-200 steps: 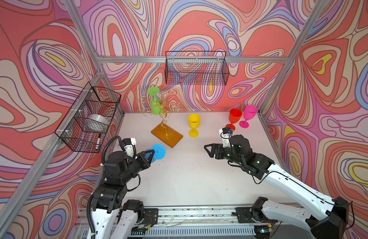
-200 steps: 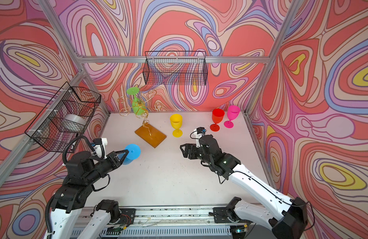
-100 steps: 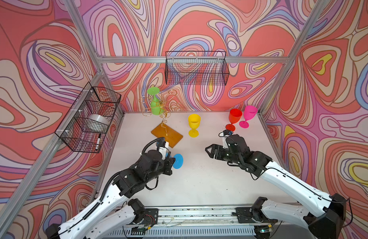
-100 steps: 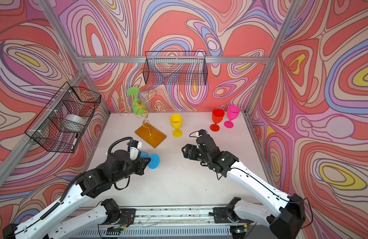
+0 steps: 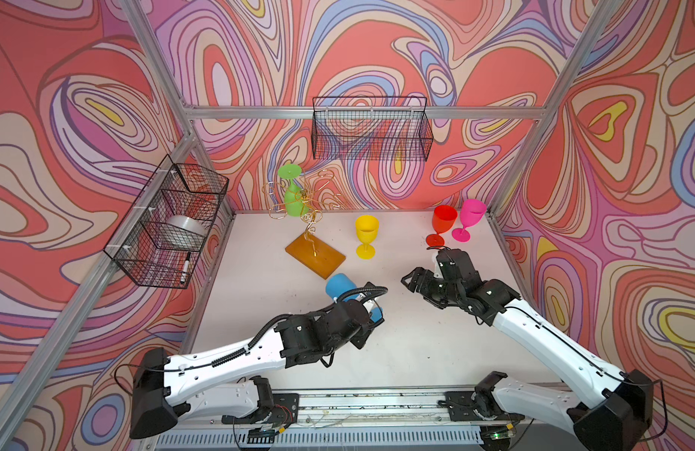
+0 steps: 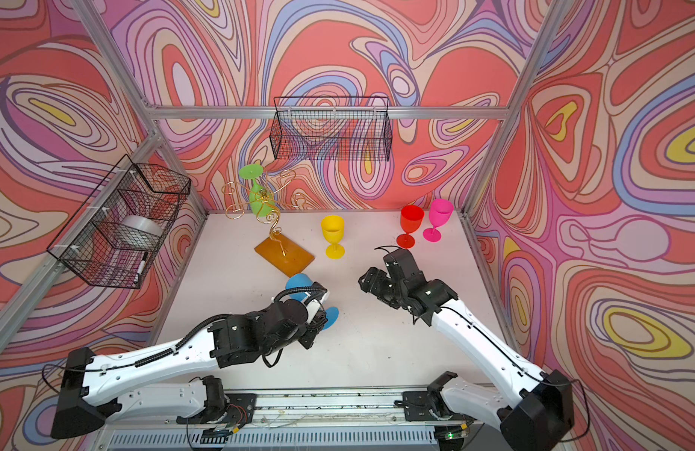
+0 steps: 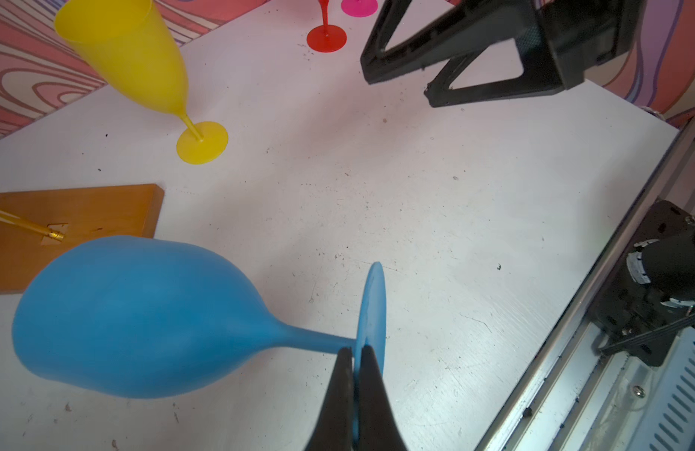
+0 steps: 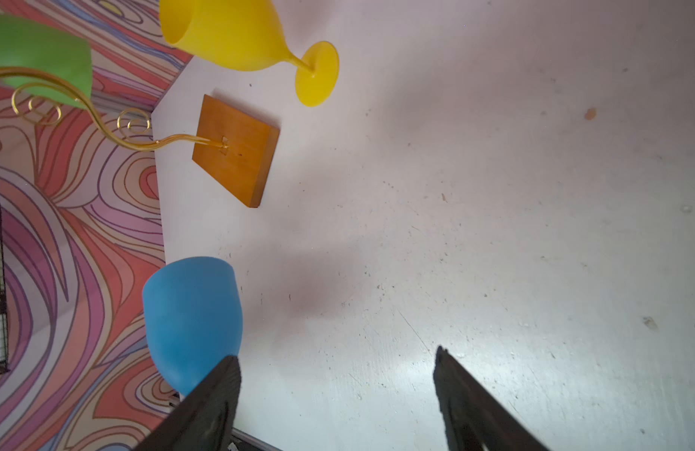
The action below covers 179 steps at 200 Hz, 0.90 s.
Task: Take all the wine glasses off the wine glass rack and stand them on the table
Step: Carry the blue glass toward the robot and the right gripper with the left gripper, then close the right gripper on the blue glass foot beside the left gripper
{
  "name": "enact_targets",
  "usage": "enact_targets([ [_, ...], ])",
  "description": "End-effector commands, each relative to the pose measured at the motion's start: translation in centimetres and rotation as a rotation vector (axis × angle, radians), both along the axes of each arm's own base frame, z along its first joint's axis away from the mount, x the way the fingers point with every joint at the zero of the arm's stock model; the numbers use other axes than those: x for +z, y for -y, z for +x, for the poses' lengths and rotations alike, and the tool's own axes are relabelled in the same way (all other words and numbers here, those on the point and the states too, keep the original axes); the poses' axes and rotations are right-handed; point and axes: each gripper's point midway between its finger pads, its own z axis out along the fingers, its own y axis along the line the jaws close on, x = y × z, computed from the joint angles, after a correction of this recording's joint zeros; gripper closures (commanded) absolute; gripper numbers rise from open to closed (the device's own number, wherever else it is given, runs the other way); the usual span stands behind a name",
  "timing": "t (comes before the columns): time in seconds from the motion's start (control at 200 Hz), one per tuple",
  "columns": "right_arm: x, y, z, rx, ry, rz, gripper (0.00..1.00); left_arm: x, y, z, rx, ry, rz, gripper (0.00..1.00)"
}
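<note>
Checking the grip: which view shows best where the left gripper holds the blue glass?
Left wrist view: the left gripper pinches the blue glass by its foot. Both top views hide that spot behind the arm; the right wrist view shows only its bowl.

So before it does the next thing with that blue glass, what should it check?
1. Left gripper shut on the blue wine glass, on the thin disc of its foot: ok.
2. Blue wine glass free of the wire arms of the wine glass rack: ok.
3. Glass upright for setting down: not ok, it lies sideways.
4. Right gripper open and empty: ok.
5. Bare table between the grippers: ok.
6. Rack emptied: not ok, the green wine glass hangs on it upside down.
</note>
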Motion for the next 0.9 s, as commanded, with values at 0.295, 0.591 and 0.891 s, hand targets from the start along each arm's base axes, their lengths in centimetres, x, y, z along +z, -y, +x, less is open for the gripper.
enact_targets([
  [0.295, -0.2, 0.7, -1.6, -0.059, -0.181, 0.226, 0.25, 0.8, 6.9, -0.6, -0.154, 0.226, 0.170, 1.00],
  [0.591, -1.0, 1.4, -2.5, -0.086, -0.230, 0.266, 0.36, 0.6, 9.4, 0.0, -0.192, 0.285, 0.211, 1.00],
  [0.891, -1.5, 1.6, -2.9, -0.092, -0.256, 0.291, 0.52, -0.4, 10.7, 0.9, -0.228, 0.358, 0.320, 1.00],
])
